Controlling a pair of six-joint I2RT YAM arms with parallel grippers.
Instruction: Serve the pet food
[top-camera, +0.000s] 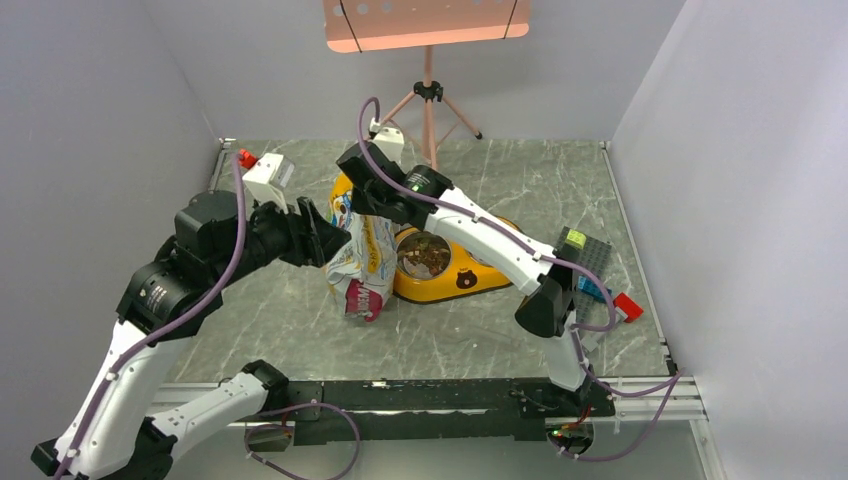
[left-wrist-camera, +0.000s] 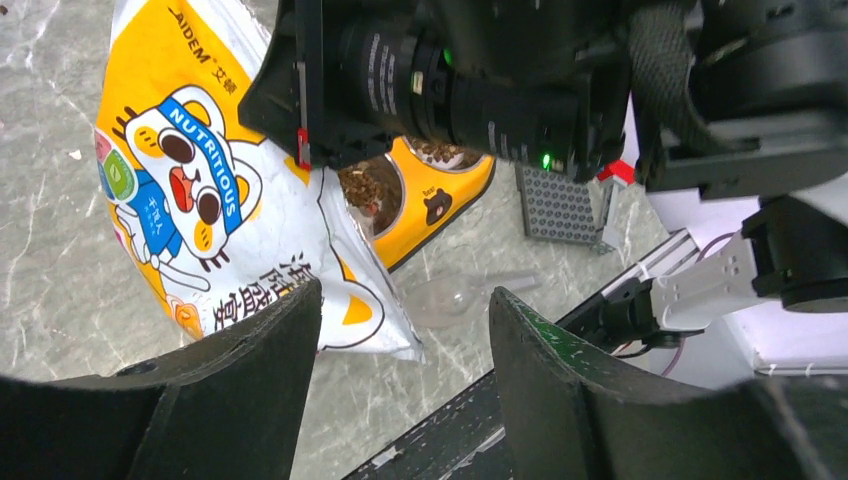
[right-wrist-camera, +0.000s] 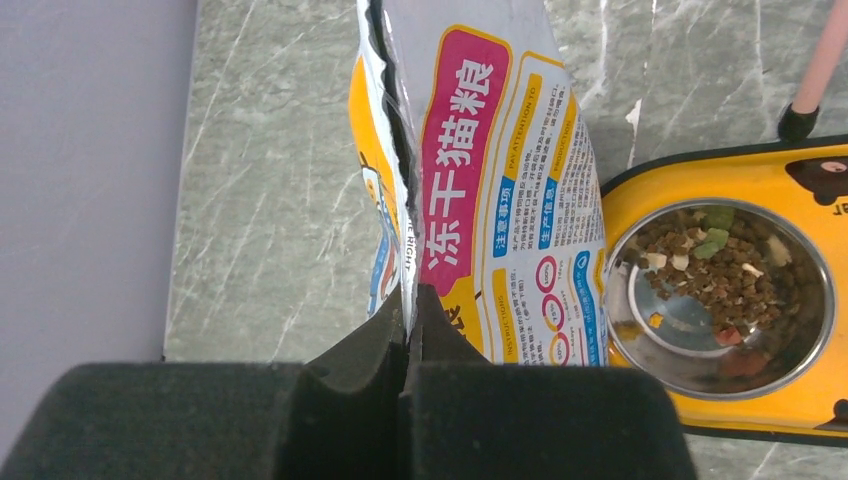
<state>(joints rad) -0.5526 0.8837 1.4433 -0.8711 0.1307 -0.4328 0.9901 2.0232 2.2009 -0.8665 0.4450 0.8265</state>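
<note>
Desk (top-camera: 300, 320) carries feeder (top-camera: 480, 278). Bag (top-camera: 365, 255) stands upright just beside it, top edge clenched in right fingers (right-wrist-camera: 380, 340). Left fingers (left-wrist-camera: 270, 360) spread, near bag, gripping nothing. Kibble (right-wrist-camera: 700, 270) already in feeder. Looks post-pour. Next: open right fingers, let go of bag.

- My right gripper (right-wrist-camera: 408, 322), two black fingers pressed together at the bottom of the view, pinches the torn top edge of the crinkly white-and-yellow pet-food bag (right-wrist-camera: 500, 200).
- The bag runs away from my fingers across the grey-green marbled table (right-wrist-camera: 270, 200), its magenta panel with white characters facing me.
- Just right of it sits the yellow plastic feeder (right-wrist-camera: 640, 190), with a round steel bowl (right-wrist-camera: 613, 300) sunk in it.
- Small brown kibble pieces (right-wrist-camera: 700, 270), mixed with a few green and pale bits, partly cover the bowl's bottom.
- A plain grey wall (right-wrist-camera: 90, 150) borders the table on the left.
</note>
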